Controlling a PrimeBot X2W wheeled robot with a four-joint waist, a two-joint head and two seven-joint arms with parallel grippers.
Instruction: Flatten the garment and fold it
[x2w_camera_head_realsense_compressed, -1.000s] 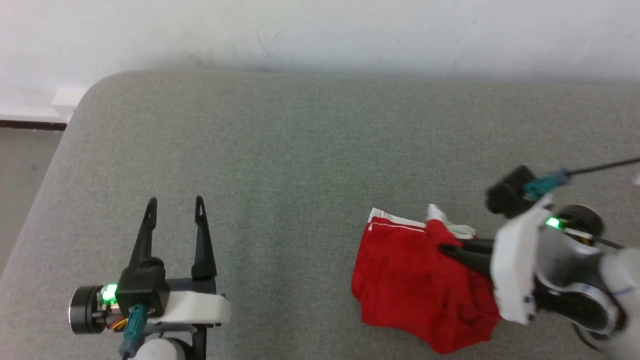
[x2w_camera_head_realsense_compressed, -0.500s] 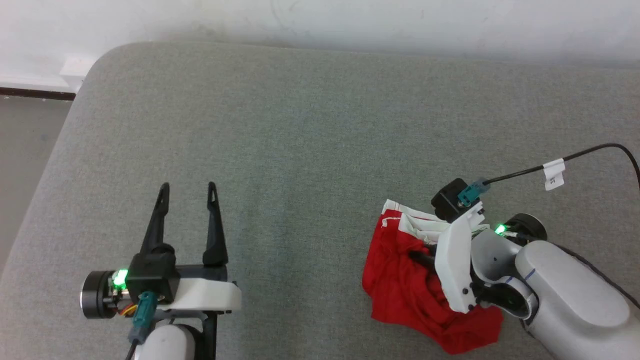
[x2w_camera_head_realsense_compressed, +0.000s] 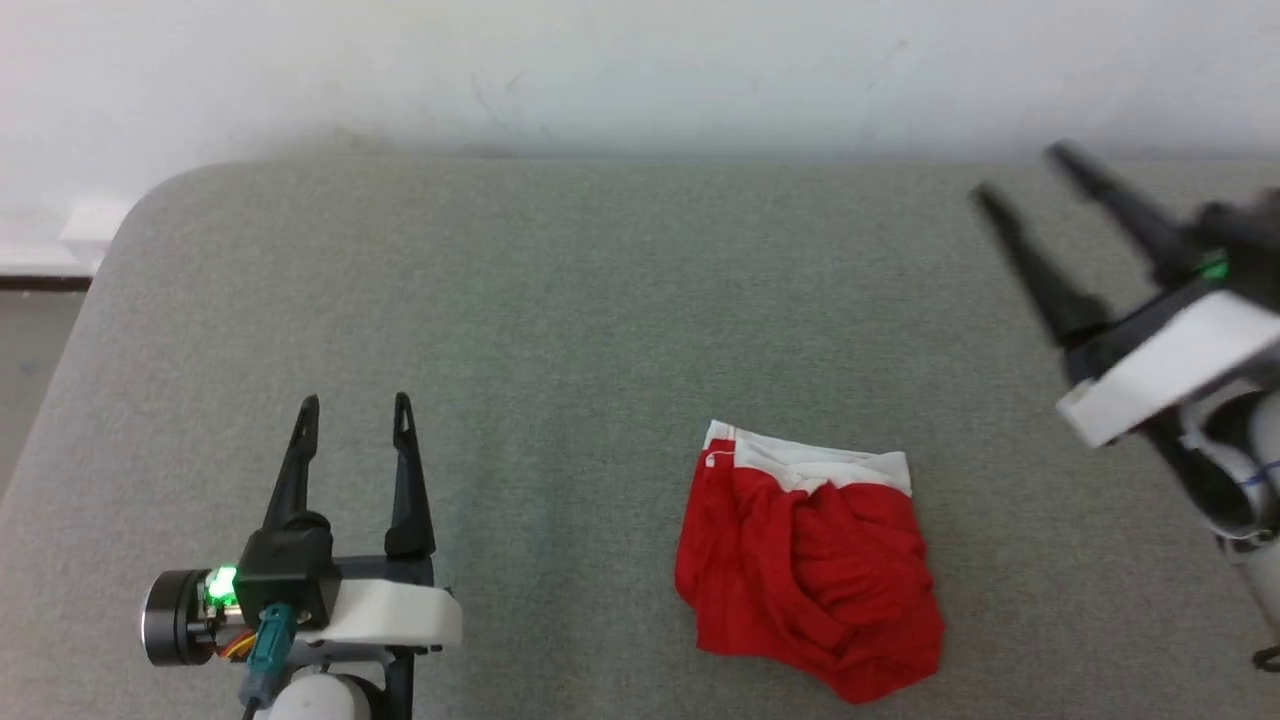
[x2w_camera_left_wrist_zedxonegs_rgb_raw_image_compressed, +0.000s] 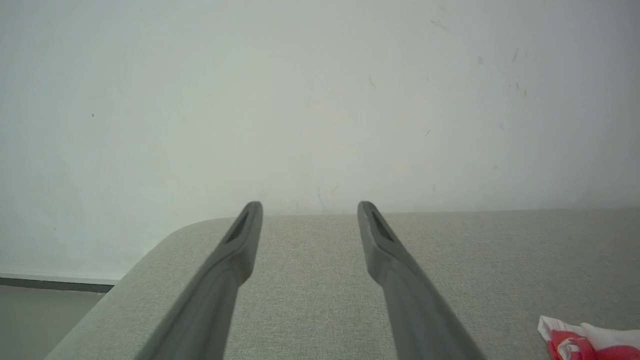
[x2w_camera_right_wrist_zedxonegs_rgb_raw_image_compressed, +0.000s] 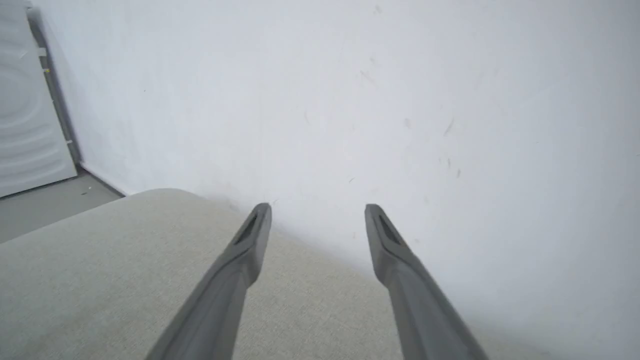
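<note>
Head view has the garment (x2w_camera_head_realsense_compressed: 810, 570) lying in a crumpled heap on the grey cloth-covered desk (x2w_camera_head_realsense_compressed: 560, 300), lower middle-right of the frame. The red fabric is all bunched and wrinkly, with a white band along its upper edge, and it lies free of both arms. Down at the lower left, the left tool (x2w_camera_head_realsense_compressed: 352, 405) sits well apart from it, both dark fingers pointing up the frame with a clear gap between them, so spread and holding nothing. Up at the upper right edge, the right tool (x2w_camera_head_realsense_compressed: 1022, 174) looks a bit blurry, fingers angled toward the upper left, also parted and empty. Left wrist view catches a corner of the red and white cloth at its bottom right. Right wrist view looks past its parted fingers at the white wall (x2w_camera_right_wrist_zedxonegs_rgb_raw_image_compressed: 400, 100).
</note>
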